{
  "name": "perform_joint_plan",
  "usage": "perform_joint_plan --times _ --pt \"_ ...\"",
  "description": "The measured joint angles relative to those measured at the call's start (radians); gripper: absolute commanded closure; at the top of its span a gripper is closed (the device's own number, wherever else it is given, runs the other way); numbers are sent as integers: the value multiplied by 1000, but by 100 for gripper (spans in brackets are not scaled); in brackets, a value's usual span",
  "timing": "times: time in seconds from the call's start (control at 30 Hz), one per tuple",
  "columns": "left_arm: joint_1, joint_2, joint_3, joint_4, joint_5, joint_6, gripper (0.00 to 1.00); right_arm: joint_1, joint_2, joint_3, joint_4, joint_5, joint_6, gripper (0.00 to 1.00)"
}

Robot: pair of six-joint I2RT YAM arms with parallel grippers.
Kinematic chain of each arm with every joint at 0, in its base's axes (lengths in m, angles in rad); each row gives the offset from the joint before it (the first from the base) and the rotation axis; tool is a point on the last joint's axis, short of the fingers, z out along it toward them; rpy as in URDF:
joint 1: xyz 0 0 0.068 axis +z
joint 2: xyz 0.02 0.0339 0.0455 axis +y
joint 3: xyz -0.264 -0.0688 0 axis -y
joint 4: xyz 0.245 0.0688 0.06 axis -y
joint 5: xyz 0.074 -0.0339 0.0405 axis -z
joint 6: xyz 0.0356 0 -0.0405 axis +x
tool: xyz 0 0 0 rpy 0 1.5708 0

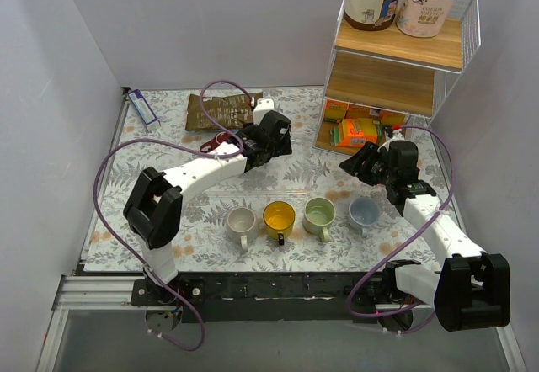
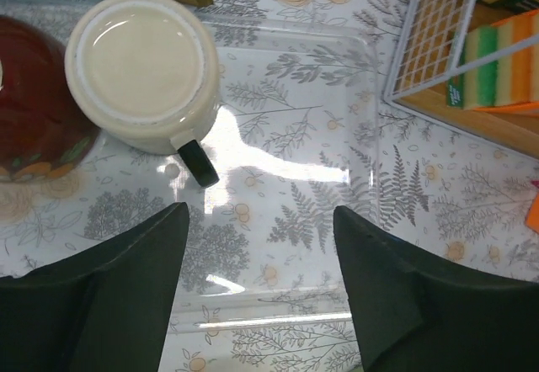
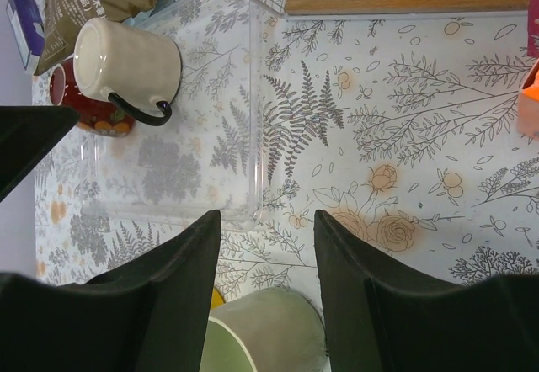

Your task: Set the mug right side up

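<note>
Mug (image 2: 139,61) bottom-up inside clear tray (image 2: 290,119), left claw (image 2: 259,214) and right claw (image 3: 266,216) both wide apart and empty.

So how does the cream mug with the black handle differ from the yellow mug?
Pose: the cream mug stands mouth down, with its base facing up. The yellow mug stands upright with its mouth open.
Colour: the cream mug is pale with a black handle, and the yellow mug is bright yellow.
Place: the cream mug sits beside a red container, while the yellow mug stands in a row between a white mug and a green mug.
Both are one-handled mugs.
</note>
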Motion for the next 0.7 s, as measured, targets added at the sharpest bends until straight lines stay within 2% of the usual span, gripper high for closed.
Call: perform_joint_plan --times 0.27,0.5,0.53,0.7 --pt "1 112 120 -208 -85 -139 28 3 5 0 4 -7 0 44" --pt "16 206 180 -255 -98 -216 36 3 12 0 6 -15 0 44" --pt "22 221 189 -257 -98 -222 41 3 12 0 6 -15 0 45" --pt "52 280 219 -254 -96 -235 48 3 12 0 5 -15 -1 45"
